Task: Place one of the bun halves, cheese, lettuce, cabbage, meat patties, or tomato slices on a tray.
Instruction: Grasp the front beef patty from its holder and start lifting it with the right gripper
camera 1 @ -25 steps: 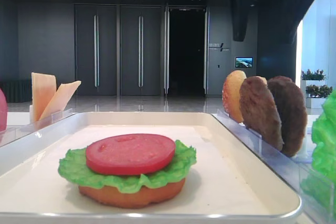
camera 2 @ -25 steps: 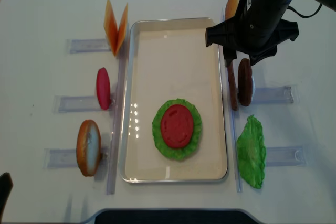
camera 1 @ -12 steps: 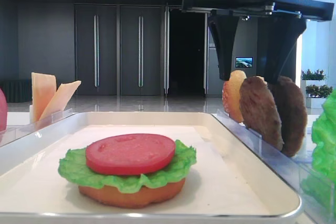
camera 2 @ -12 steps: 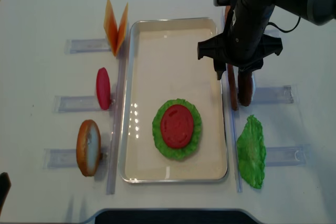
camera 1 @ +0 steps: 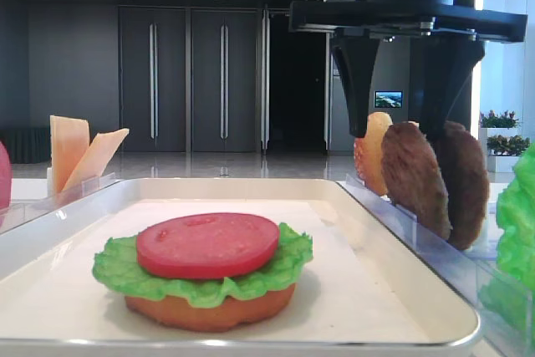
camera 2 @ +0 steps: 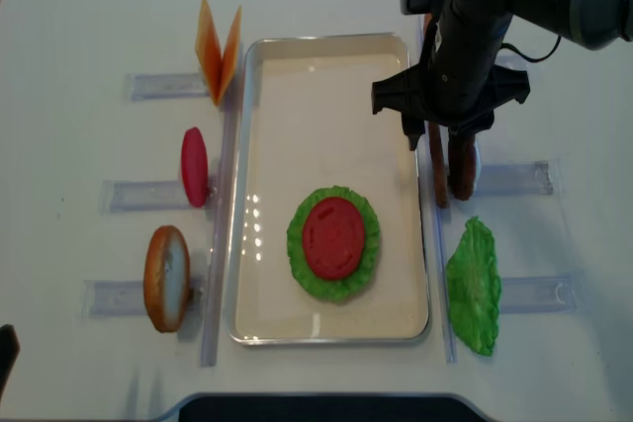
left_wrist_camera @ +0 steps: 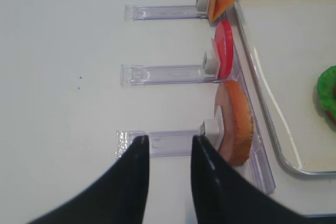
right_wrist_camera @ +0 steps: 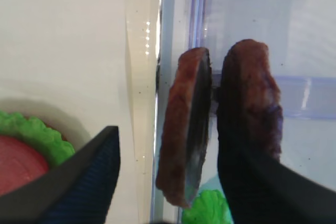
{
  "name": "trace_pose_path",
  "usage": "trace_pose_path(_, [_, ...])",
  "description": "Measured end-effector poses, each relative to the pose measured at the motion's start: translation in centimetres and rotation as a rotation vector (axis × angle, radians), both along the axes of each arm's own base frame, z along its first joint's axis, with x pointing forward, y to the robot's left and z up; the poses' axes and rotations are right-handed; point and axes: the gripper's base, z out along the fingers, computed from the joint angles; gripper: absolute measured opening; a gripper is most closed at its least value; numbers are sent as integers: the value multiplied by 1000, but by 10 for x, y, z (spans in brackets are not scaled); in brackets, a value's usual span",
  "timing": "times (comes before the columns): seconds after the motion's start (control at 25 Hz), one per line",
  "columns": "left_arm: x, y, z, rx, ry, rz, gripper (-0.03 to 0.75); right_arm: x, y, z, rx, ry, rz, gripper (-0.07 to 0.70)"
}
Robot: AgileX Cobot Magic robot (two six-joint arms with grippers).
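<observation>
Inside the tray (camera 2: 259, 244) sit stacked bun, lettuce, tomato; the right gripper (right_wrist_camera: 168, 177) gapes astride the racked patty nearer the tray.

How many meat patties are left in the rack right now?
2: both stand on edge side by side in the rack right of the tray, the nearer patty by the rim, the farther patty beyond it.

Two brown meat patties (right_wrist_camera: 184, 129) stand on edge side by side in a clear rack (right_wrist_camera: 294, 95). The right hand (right_wrist_camera: 173, 182) has its dark fingers (right_wrist_camera: 84, 182) spread wide, one on each side of the patty nearer the tray. The tray (right_wrist_camera: 63, 51) holds lettuce (right_wrist_camera: 37, 135) under a tomato slice (right_wrist_camera: 18, 163).
</observation>
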Motion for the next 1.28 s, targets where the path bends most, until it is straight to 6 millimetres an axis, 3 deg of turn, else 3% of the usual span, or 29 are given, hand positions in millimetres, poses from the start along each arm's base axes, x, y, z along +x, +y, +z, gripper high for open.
trace_pose_path(0.4, [0,0,0,0,0,0,153,0,0,0,-1,-1,0,423])
trace_pose_path(0.64, [0,0,0,0,0,0,119,3,2,-14,-24,34,2,423])
trace_pose_path(0.88, [0,0,0,0,0,0,108,3,2,-15,-28,40,3,413])
trace_pose_path(1.0, [0,0,0,0,0,0,105,3,1,-16,-35,46,6,362])
trace_pose_path(1.28, [0,0,0,0,0,0,100,4,-3,-16,-89,34,15,137])
